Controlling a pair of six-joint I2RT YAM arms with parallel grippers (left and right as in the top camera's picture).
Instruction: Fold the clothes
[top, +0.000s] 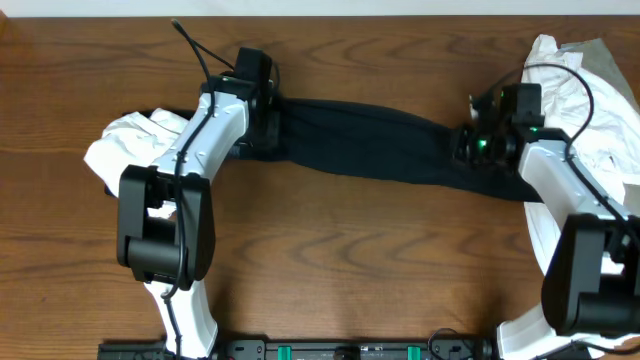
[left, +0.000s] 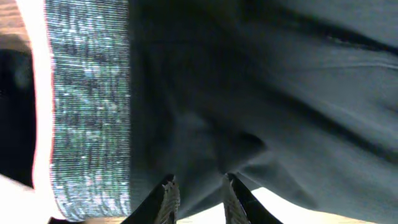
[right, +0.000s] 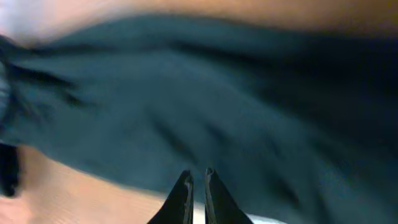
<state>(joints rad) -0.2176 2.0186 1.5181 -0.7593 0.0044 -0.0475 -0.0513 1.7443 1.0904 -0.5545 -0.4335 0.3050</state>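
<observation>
A dark garment (top: 380, 145) lies stretched in a long band across the wooden table (top: 330, 260), from left to right. My left gripper (top: 262, 120) is at its left end. In the left wrist view the jaws (left: 199, 183) are part open over the dark cloth (left: 261, 93), next to its grey ribbed waistband (left: 87, 106). My right gripper (top: 466, 146) is at the garment's right end. In the right wrist view the jaws (right: 198, 175) are nearly together at the edge of the dark cloth (right: 205, 106).
A heap of white clothes (top: 125, 140) lies at the left, beside the left arm. Another white heap (top: 592, 85) lies at the far right, under the right arm, and reaches down to the front edge (top: 520, 330).
</observation>
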